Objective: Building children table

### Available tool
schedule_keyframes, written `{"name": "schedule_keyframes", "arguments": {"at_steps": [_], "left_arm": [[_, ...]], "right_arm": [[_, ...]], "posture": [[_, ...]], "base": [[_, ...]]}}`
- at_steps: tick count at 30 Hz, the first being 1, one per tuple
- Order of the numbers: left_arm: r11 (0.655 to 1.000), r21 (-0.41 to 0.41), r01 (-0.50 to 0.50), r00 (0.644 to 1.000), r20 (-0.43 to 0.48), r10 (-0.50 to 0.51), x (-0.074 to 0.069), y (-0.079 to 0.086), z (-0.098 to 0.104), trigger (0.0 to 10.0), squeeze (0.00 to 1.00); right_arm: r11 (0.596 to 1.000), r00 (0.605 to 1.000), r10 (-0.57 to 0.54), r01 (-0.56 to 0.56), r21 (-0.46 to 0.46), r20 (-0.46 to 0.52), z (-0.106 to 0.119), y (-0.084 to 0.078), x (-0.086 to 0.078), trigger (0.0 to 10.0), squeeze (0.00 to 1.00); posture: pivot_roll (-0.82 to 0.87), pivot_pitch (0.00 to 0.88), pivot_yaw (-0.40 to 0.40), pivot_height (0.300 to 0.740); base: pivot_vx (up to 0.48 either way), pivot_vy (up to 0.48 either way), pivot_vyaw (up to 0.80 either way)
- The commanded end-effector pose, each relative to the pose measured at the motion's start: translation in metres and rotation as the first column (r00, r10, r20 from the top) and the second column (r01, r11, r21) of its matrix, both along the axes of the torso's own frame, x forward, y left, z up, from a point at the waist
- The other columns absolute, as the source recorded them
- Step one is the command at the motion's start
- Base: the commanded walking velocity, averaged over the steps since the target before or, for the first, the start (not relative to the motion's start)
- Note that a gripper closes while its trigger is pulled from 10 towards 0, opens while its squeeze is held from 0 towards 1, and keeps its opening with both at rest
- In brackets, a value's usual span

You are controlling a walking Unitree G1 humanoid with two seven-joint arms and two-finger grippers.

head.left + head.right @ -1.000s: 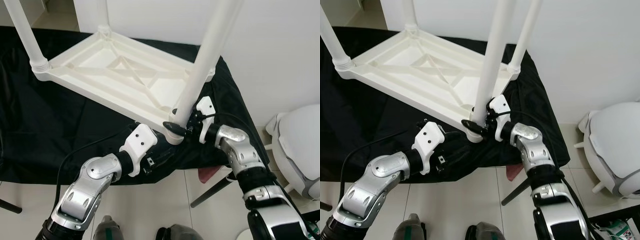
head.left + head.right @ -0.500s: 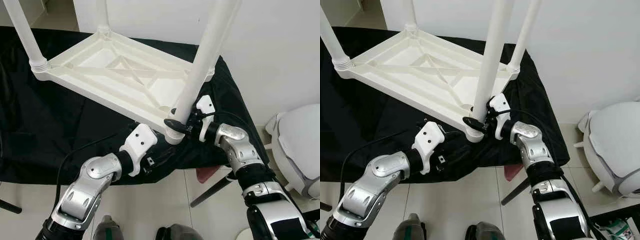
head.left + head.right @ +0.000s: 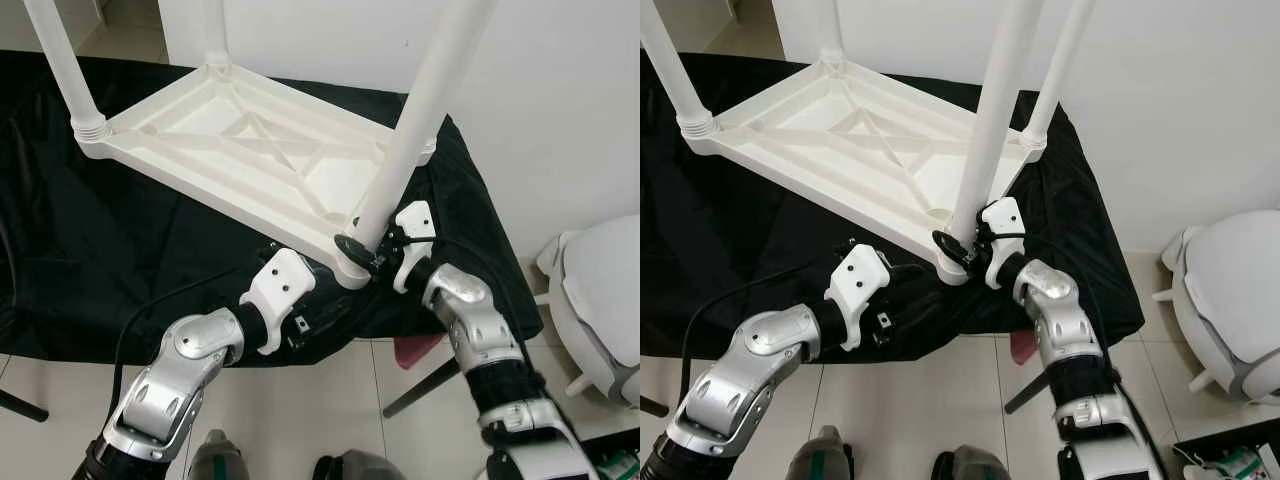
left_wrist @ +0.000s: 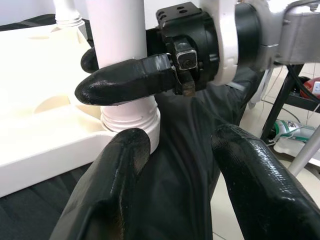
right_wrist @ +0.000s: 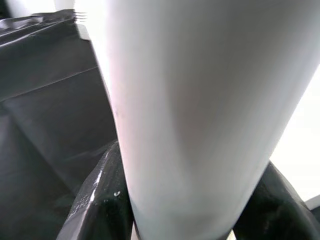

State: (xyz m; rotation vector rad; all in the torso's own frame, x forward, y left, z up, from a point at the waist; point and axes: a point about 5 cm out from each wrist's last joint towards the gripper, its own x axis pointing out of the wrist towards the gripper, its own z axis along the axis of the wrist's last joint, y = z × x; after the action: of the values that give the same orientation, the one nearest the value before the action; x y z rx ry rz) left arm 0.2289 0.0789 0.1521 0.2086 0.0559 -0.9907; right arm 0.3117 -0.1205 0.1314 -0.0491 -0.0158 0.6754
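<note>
Four white legs stand up from the upturned table (image 3: 240,150) on the black-draped surface (image 3: 100,250).
Its top lies flat, long axis running far-left to near-right, legs pointing up. Right pincer (image 3: 958,243) pinches the near-right leg (image 3: 410,140) just above its socket at the table's near corner. Left pincer (image 4: 182,165) is spread, hovering just near of that same corner over the cloth.

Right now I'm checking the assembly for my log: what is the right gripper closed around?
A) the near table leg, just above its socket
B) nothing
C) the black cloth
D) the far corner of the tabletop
A: the right gripper has its black fingers on either side of the near white table leg, just above the socket in the upturned tabletop.
</note>
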Motion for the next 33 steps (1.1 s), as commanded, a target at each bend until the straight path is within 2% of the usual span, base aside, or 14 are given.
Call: {"name": "schedule_keyframes", "arguments": {"at_steps": [1, 6, 8, 11, 12, 22, 23, 24, 25, 28, 29, 31, 32, 33], "left_arm": [[1.0, -0.007, -0.001, 1.0, -0.007, 0.001, -0.001, -0.002, 0.0, 10.0, 0.0], [1.0, -0.011, 0.004, 1.0, -0.011, -0.004, -0.002, -0.003, -0.001, 10.0, 0.0], [1.0, -0.011, 0.004, 1.0, -0.011, -0.004, -0.002, -0.003, -0.001, 10.0, 0.0], [1.0, -0.009, 0.009, 1.0, -0.016, -0.009, -0.003, -0.003, -0.001, 10.0, 0.0], [1.0, -0.008, 0.01, 1.0, -0.016, -0.01, -0.003, -0.003, -0.001, 10.0, 0.0], [1.0, -0.006, 0.013, 1.0, -0.016, -0.013, -0.003, -0.003, -0.001, 10.0, 0.0], [1.0, -0.006, 0.012, 1.0, -0.015, -0.012, -0.003, -0.003, -0.001, 10.0, 0.0], [1.0, -0.006, 0.011, 1.0, -0.014, -0.011, -0.002, -0.002, 0.0, 10.0, 0.0], [1.0, -0.006, 0.009, 1.0, -0.013, -0.009, -0.002, -0.002, 0.0, 10.0, 0.0], [1.0, -0.005, 0.009, 1.0, -0.013, -0.009, -0.002, -0.002, -0.001, 10.0, 0.0], [1.0, -0.006, 0.007, 1.0, -0.012, -0.007, -0.002, -0.002, -0.001, 10.0, 0.0], [1.0, -0.006, 0.006, 1.0, -0.011, -0.006, -0.002, -0.002, -0.001, 10.0, 0.0], [1.0, -0.006, 0.006, 1.0, -0.011, -0.006, -0.002, -0.002, -0.001, 10.0, 0.0], [1.0, -0.007, 0.006, 1.0, -0.01, -0.006, -0.002, -0.002, -0.001, 10.0, 0.0]], "right_arm": [[0.985, 0.986, -0.165, 0.167, 0.032, -0.037, 0.002, -0.009, -0.002, 0.0, 0.0], [0.951, 0.952, -0.302, 0.304, 0.047, -0.045, 0.004, -0.004, -0.006, 0.0, 0.0], [0.951, 0.952, -0.302, 0.304, 0.047, -0.045, 0.004, -0.004, -0.006, 0.0, 0.0], [0.862, 0.862, -0.503, 0.505, 0.037, -0.055, 0.001, -0.003, -0.012, 0.0, 0.0], [0.854, 0.854, -0.517, 0.519, 0.032, -0.062, -0.001, 0.001, -0.013, 0.0, 0.0], [0.849, 0.849, -0.522, 0.526, 0.044, -0.08, 0.0, 0.002, -0.013, 0.0, 0.0], [0.86, 0.86, -0.504, 0.509, 0.05, -0.083, 0.001, 0.003, -0.013, 4.6, 0.0], [0.868, 0.868, -0.489, 0.494, 0.053, -0.085, 0.002, 0.005, -0.013, 4.6, 0.0], [0.873, 0.873, -0.478, 0.484, 0.062, -0.095, 0.004, 0.005, -0.013, 10.0, 0.87], [0.875, 0.876, -0.472, 0.48, 0.069, -0.103, 0.005, 0.005, -0.012, 10.0, 0.87], [0.892, 0.894, -0.438, 0.445, 0.077, -0.097, 0.008, 0.001, -0.01, 10.0, 1.0], [0.918, 0.92, -0.383, 0.388, 0.077, -0.08, 0.013, -0.01, -0.005, 10.0, 1.0], [0.918, 0.92, -0.383, 0.388, 0.077, -0.08, 0.013, -0.01, -0.005, 10.0, 1.0], [0.94, 0.941, -0.333, 0.336, 0.059, -0.059, 0.016, -0.016, -0.002, 10.0, 1.0]], "posture": [[0.01, 0.033, -0.091, 0.74], [0.01, 0.039, -0.089, 0.74], [0.01, 0.039, -0.089, 0.74], [0.01, 0.042, -0.083, 0.74], [0.01, 0.042, -0.083, 0.74], [0.01, 0.036, -0.082, 0.74], [0.01, 0.036, -0.082, 0.74], [0.01, 0.035, -0.084, 0.74], [0.01, 0.034, -0.086, 0.74], [0.01, 0.034, -0.086, 0.74], [0.01, 0.029, -0.088, 0.74], [0.01, 0.024, -0.09, 0.74], [0.01, 0.024, -0.09, 0.74], [0.01, 0.024, -0.09, 0.74]], "base": [[0.0, 0.0, 0.0], [0.0, 0.0, 0.0], [0.0, 0.0, 0.0], [0.0, 0.0, 0.0], [0.0, 0.0, 0.0], [0.0, 0.0, 0.0], [0.0, 0.0, 0.0], [0.0, 0.0, 0.0], [0.0, 0.0, 0.0], [0.0, 0.0, 0.0], [0.0, 0.0, 0.0], [0.0, 0.0, 0.0], [0.0, 0.0, 0.0], [0.0, 0.0, 0.0]]}}
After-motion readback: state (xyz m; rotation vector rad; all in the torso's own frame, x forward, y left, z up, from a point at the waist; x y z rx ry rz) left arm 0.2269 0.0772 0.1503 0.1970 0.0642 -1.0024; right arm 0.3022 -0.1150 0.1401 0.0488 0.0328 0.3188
